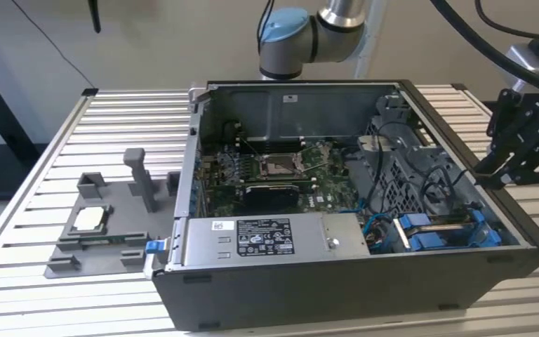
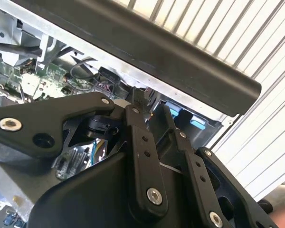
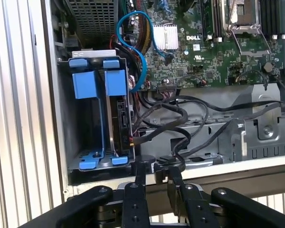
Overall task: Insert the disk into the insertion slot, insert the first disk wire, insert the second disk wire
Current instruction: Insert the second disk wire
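The disk (image 3: 122, 118) stands on edge in its blue carrier (image 3: 107, 83) inside the insertion slot, the drive cage (image 3: 66, 142) at the case corner. In the exterior view the disk (image 1: 443, 235) sits at the case's front right. Black wires (image 3: 161, 126) loop beside the disk's edge; whether any is plugged in cannot be told. A blue wire (image 3: 140, 57) curves to the motherboard. My gripper (image 1: 487, 177) hangs just outside the case's right wall (image 1: 494, 203). Its fingertips (image 3: 141, 166) are a narrow gap apart over the wall's rim, with the end of a black wire between them. The gripper (image 2: 149, 114) also appears in the second wrist view.
The open computer case lies on a slatted table (image 1: 64, 140). Inside are the motherboard (image 1: 279, 175) and a grey power-supply box (image 1: 250, 239) with a sticker. A grey fixture (image 1: 110, 217) with upright posts stands to the exterior view's left. The arm's base (image 1: 293, 35) rises behind the case.
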Robot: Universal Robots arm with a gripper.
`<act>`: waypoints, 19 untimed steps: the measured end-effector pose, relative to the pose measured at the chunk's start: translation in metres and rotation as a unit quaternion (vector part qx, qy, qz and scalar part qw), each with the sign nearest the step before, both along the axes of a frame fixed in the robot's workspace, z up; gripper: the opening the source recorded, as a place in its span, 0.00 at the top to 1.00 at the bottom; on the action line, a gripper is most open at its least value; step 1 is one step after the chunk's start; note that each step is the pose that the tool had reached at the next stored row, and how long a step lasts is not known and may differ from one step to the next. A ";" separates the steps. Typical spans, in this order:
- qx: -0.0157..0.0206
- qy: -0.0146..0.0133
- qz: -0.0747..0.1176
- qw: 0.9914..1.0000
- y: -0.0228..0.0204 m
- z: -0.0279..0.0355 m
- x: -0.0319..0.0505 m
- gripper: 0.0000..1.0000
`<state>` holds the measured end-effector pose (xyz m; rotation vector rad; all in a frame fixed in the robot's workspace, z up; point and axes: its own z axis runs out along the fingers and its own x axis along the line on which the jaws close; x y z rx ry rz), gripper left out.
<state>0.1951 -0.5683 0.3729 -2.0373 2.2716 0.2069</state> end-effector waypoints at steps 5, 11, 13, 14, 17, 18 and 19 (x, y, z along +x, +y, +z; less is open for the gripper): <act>0.000 0.000 0.000 1.000 0.0000 0.0000 0.0001 0.67; 0.001 0.000 0.000 1.000 0.0000 -0.0001 0.0001 0.82; 0.001 0.000 -0.001 1.000 0.0000 -0.0001 0.0001 0.82; 0.001 0.000 -0.001 1.000 0.0000 -0.0001 0.0001 0.82; 0.001 0.000 -0.001 1.000 0.0000 -0.0001 0.0001 0.82; 0.001 0.000 -0.001 1.000 0.0000 -0.0001 0.0001 0.84; 0.001 0.000 -0.001 1.000 0.0000 -0.0002 0.0001 0.84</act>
